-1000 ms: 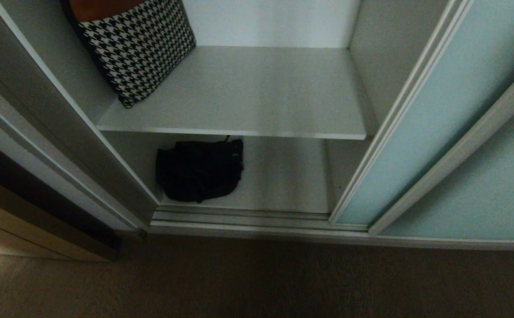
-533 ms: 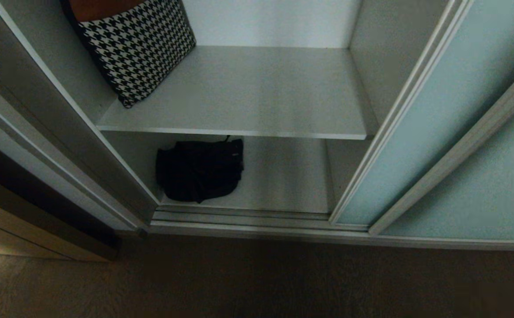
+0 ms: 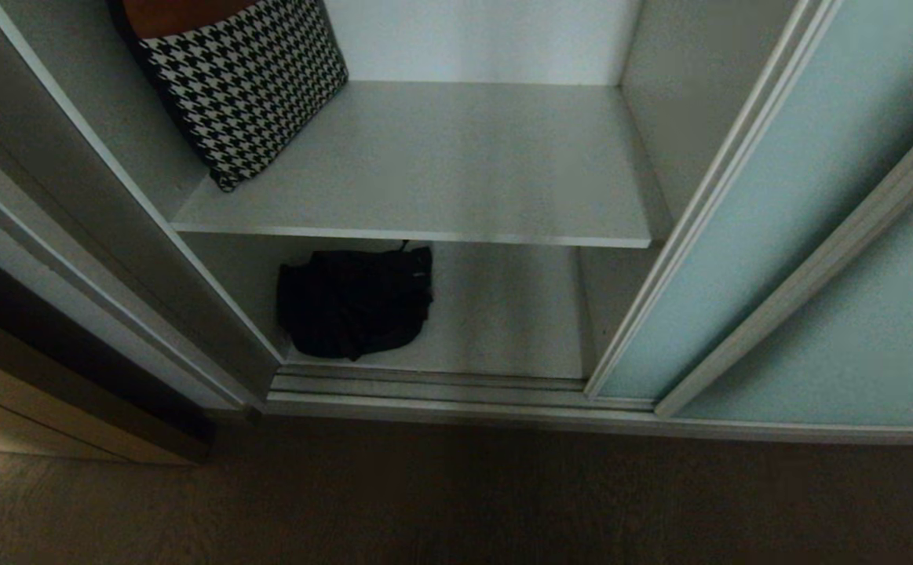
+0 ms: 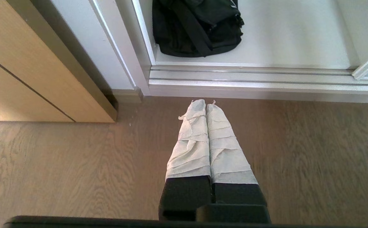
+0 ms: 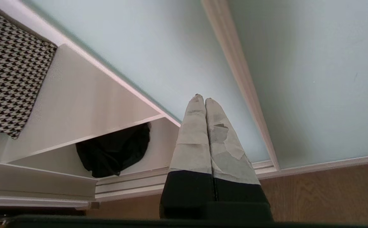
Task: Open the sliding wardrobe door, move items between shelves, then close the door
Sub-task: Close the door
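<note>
The sliding wardrobe door (image 3: 739, 235) of pale blue-green frosted glass stands slid to the right, leaving the bay open. A soft black bag (image 3: 354, 302) with a broad strap (image 4: 192, 31) lies on the lower shelf (image 3: 503, 314), at its left. The upper shelf (image 3: 456, 165) is bare on its right half. Neither arm shows in the head view. My left gripper (image 4: 206, 103) is shut and empty above the wood floor, short of the floor track. My right gripper (image 5: 202, 97) is shut and empty, pointing at the door (image 5: 139, 47) near its left frame.
A black-and-white houndstooth cushion (image 3: 244, 86) leans at the upper shelf's left. A greyer twin glass panel (image 3: 856, 353) overlaps the door at the right. The ribbed silver floor track (image 3: 440, 388) runs along the bay's front. A light wood cabinet (image 4: 28, 69) stands left of the wardrobe.
</note>
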